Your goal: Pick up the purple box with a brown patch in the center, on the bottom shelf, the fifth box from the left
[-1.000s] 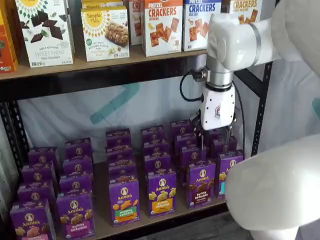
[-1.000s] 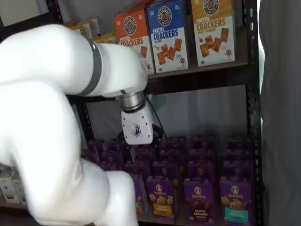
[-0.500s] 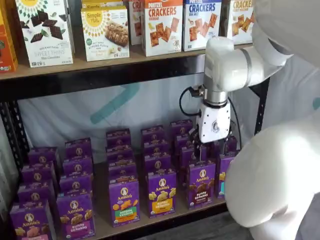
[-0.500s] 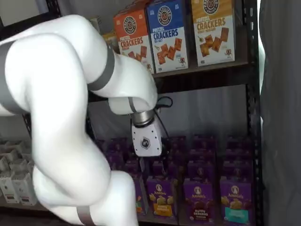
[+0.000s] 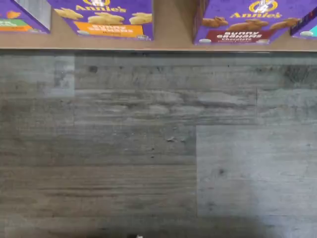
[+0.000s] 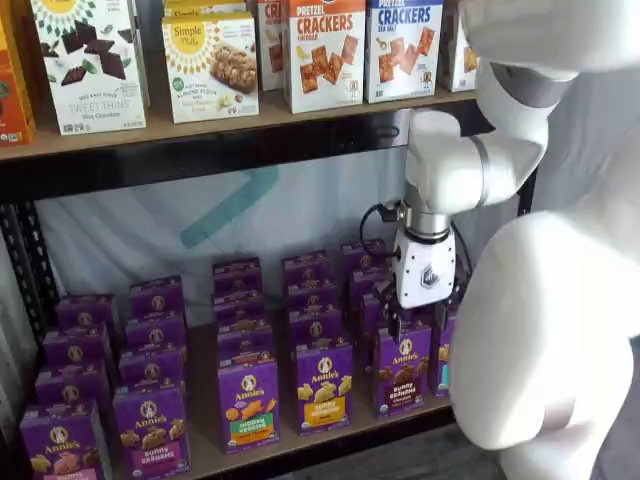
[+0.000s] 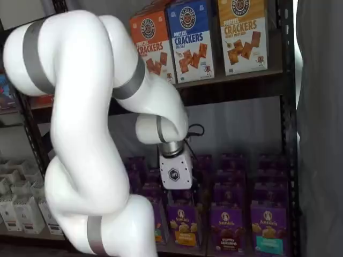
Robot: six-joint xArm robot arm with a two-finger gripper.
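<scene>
- We take the purple box [image 6: 403, 367] as our landmark: it stands at the front edge of the bottom shelf [image 6: 290, 442], upright, long axis vertical, printed face turned outward toward us.
- In a shelf view the same carton [image 7: 225, 228] sits between a yellow-banded box [image 7: 184, 224] and a teal-banded box [image 7: 268, 226], with narrow gaps either side.
- Behind the purple box we see further purple cartons in a row running toward the back of the shelf.
- In the wrist view the purple box [image 5: 241, 22] shows its maroon band, with a strip of bare shelf board between it and the yellow-banded neighbour, and grey plank floor [image 5: 158, 144] in front of the shelf edge.
- The tool [image 6: 420, 322] hangs just above and slightly in front of the purple box, its white body vertical, wrist pointing straight down.
- The arm [image 6: 545, 300] bends in from the side of the purple box, beneath the upper shelf [image 6: 230, 135].
- We can make out a gap between the dark fingers; the tool appears to hold nothing.
</scene>
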